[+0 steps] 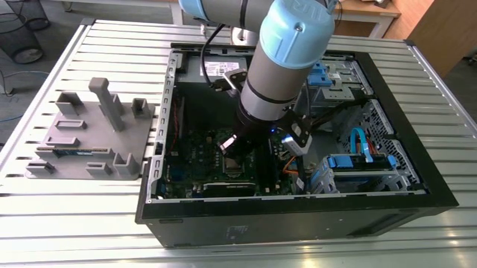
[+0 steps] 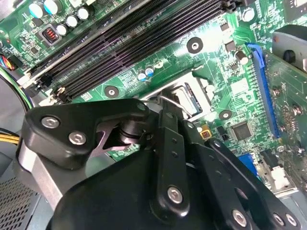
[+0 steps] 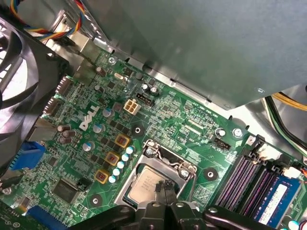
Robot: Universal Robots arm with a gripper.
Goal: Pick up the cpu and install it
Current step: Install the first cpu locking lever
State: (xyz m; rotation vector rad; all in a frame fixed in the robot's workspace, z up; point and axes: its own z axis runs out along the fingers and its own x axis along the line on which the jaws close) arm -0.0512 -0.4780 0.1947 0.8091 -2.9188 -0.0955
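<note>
Cpu (image 3: 144, 184): lies flat inside the socket frame (image 3: 184, 171) on the green motherboard (image 3: 182, 120), silver top up, as seen in the first wrist view. Sits level and square to the frame, not tilted; by the look of it, dropped into place already.

End effector (image 3: 164, 188): hangs directly over the chip, fingertips (image 3: 159, 187) drawn together with no visible gap, at or just above the silver top near one edge. Cannot tell whether touching. Grips nothing. Reaches down on the arm (image 1: 280, 72) into the open computer case (image 1: 417, 190), laid on its side on the slatted surface (image 1: 111, 39).

Progress, as a judgement: mostly done. Picking up finished; setting into the socket apparently finished too. Left open: the locking. Thin wire lever (image 2: 173, 101) beside the socket, in the second wrist view, looks free of its catch, though hard to be sure. Cannot tell whether any retaining plate is down over the chip.

Grey parts holder (image 1: 89, 139): stands beside the case, on the exterior view's left, well apart from the work.
</note>
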